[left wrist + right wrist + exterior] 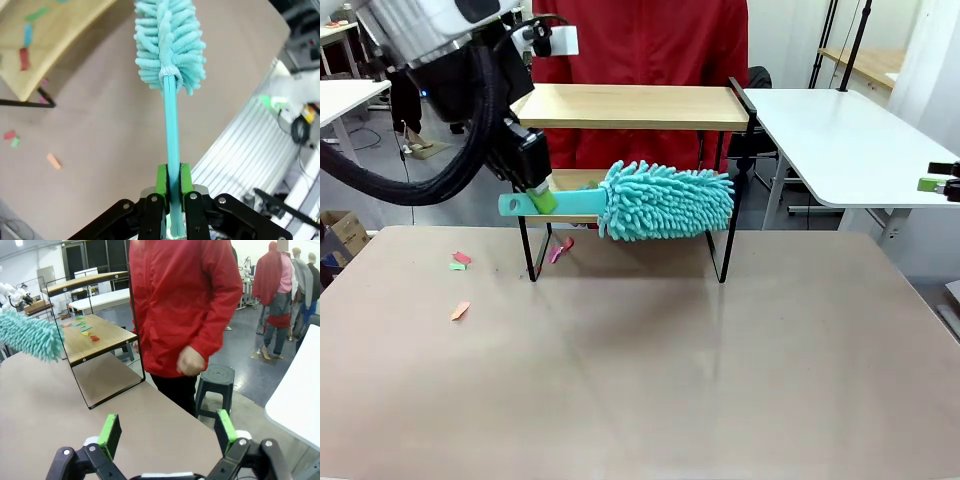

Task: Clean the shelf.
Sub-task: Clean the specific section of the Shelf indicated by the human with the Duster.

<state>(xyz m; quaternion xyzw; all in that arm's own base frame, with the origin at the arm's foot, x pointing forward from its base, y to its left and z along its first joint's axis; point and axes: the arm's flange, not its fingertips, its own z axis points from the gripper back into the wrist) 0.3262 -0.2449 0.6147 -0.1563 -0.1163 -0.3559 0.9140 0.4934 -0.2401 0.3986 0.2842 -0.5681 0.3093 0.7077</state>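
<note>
The shelf is set at the worktop's far side; the left hand, closed on a teal duster's handle, is held at its left front, the duster head before the lower board; the right hand is seen open, well apart.

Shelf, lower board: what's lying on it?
Small coloured paper scraps lie on the shelf's lower board. In the front view the duster hangs in front of that board and covers most of it, so anything behind the duster there is hidden.
</note>
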